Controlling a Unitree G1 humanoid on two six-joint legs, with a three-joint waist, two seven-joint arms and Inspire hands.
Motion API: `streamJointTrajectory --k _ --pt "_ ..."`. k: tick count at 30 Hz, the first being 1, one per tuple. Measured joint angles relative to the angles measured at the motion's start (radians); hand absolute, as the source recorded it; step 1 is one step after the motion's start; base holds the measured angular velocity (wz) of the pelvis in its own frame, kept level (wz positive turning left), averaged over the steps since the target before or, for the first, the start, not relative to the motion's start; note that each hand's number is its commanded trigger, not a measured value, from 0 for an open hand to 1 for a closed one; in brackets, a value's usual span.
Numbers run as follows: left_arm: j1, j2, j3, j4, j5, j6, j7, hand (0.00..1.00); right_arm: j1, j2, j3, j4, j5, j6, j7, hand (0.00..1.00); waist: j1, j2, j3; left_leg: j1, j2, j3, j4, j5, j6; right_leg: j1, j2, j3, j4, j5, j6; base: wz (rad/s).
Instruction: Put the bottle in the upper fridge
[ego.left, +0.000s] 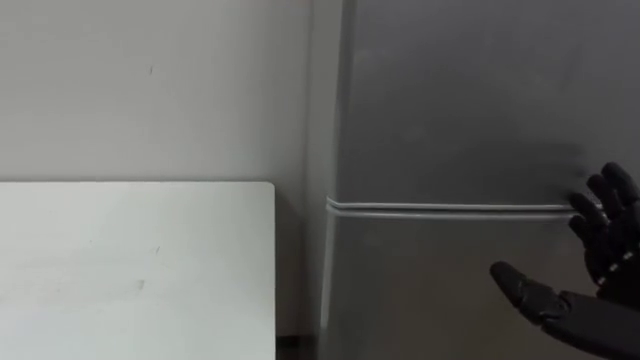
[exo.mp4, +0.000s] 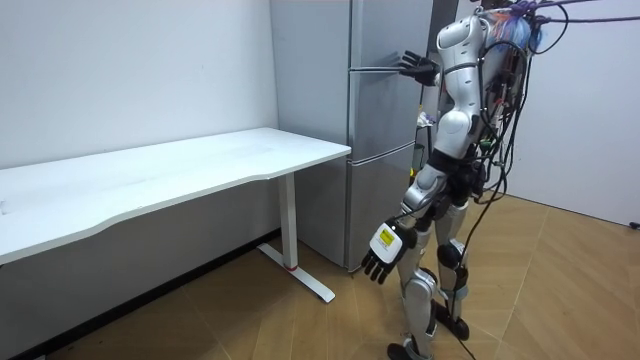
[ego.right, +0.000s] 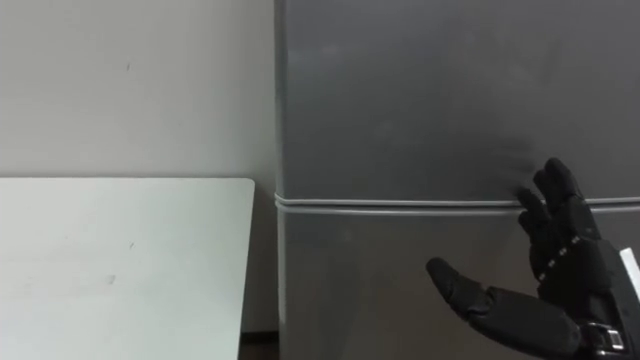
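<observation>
A tall grey fridge (ego.left: 450, 100) stands right in front of me, both doors closed. A thin pale seam (ego.left: 440, 208) divides the upper door (ego.right: 430, 90) from the lower door (ego.right: 380, 290). My right hand (ego.right: 565, 270) is raised at seam height near the fridge's right side. It is open, with the fingers spread, the thumb out and nothing in it. In the room view this hand (exo.mp4: 418, 68) reaches out to the fridge front (exo.mp4: 380, 110). My left hand (exo.mp4: 385, 250) hangs by my thigh, relaxed and holding nothing.
A white table (ego.left: 130, 270) stands to the fridge's left against the pale wall, a narrow gap between them. In the room view the long white desk (exo.mp4: 180, 170) runs along the wall on a white leg. Wooden floor (exo.mp4: 560, 290) lies behind me.
</observation>
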Motion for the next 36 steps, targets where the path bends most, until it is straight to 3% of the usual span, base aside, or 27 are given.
streamJointTrajectory --k 9,12,18,22,32,36 --pt "0.025 -0.012 0.032 0.005 0.001 -0.007 0.022 0.00 -0.007 -0.014 -0.136 -0.011 0.005 -0.005 -0.128 0.00 -0.020 -0.003 -0.0030 0.005 -0.002 -0.016 0.001 0.000 0.000 0.020 0.000 -0.014 -0.016 0.000 0.001 0.05" --pt "0.029 -0.025 0.060 0.005 0.001 -0.007 0.030 0.00 -0.006 -0.015 -0.197 -0.001 0.005 -0.013 -0.164 0.00 -0.031 0.000 -0.0010 0.004 -0.002 -0.017 0.002 0.000 0.000 0.019 0.000 -0.015 -0.015 0.000 0.001 0.00" --pt "0.039 -0.024 0.063 -0.013 0.000 -0.005 0.044 0.00 -0.005 -0.015 -0.251 0.054 0.060 -0.013 -0.230 0.00 -0.070 0.000 0.0005 0.005 -0.003 -0.022 0.001 0.000 0.000 0.018 -0.002 -0.020 -0.016 -0.001 0.002 0.02" --pt "0.039 -0.024 0.065 -0.026 -0.001 -0.005 0.044 0.00 -0.005 -0.015 -0.294 0.102 0.095 -0.012 -0.296 0.00 -0.078 -0.004 0.0025 0.006 -0.004 -0.024 -0.003 0.000 0.000 0.017 -0.002 -0.021 -0.016 -0.002 0.003 0.01" --pt "0.041 -0.024 0.065 -0.044 -0.004 -0.006 0.071 0.00 0.000 -0.015 -0.312 0.312 0.261 -0.022 -0.423 0.00 -0.082 -0.005 0.0035 0.003 -0.005 -0.026 0.001 0.000 0.000 0.018 -0.003 -0.026 -0.025 -0.002 0.003 0.00" --pt "0.044 -0.027 0.065 -0.044 -0.043 -0.004 0.091 0.00 0.003 -0.007 -0.312 0.451 0.309 -0.022 -0.437 0.00 -0.082 0.001 -0.0009 0.003 -0.005 -0.026 0.001 0.000 0.000 0.021 -0.003 -0.027 -0.031 -0.002 0.003 0.00"
